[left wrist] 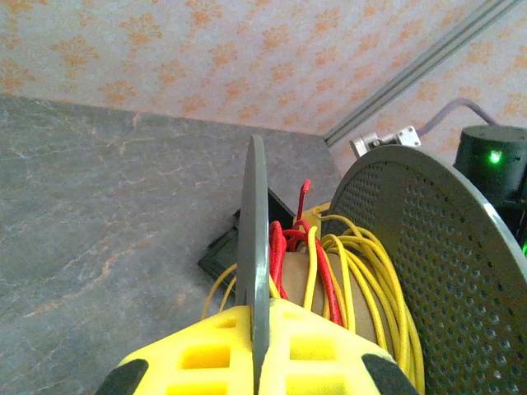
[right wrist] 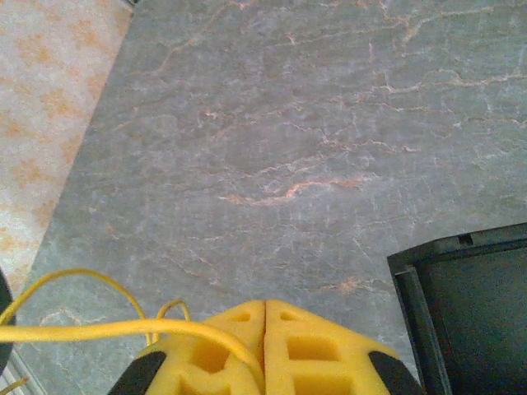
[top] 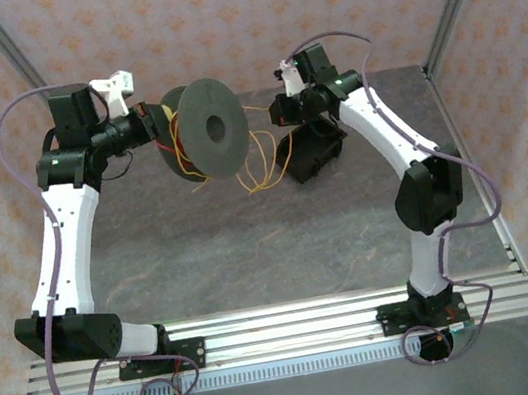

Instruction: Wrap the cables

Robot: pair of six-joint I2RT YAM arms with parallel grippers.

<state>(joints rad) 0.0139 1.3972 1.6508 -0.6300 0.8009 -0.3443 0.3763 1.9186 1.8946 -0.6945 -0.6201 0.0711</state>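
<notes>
My left gripper (left wrist: 257, 317) clamps one flange of the grey perforated plastic spool (left wrist: 428, 263). My right gripper (right wrist: 265, 311), closed on the thin yellow cable (right wrist: 82, 332), stands just to the spool's right.

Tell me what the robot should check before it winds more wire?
1. Left tool grips the spool rim: ok.
2. Right tool shut on the yellow cable: ok.
3. Cable turns sit on the spool's core: ok.
4. Loops between the tools pulled tight: not ok, they hang slack.
5. Cable's free end found: cannot tell.
</notes>
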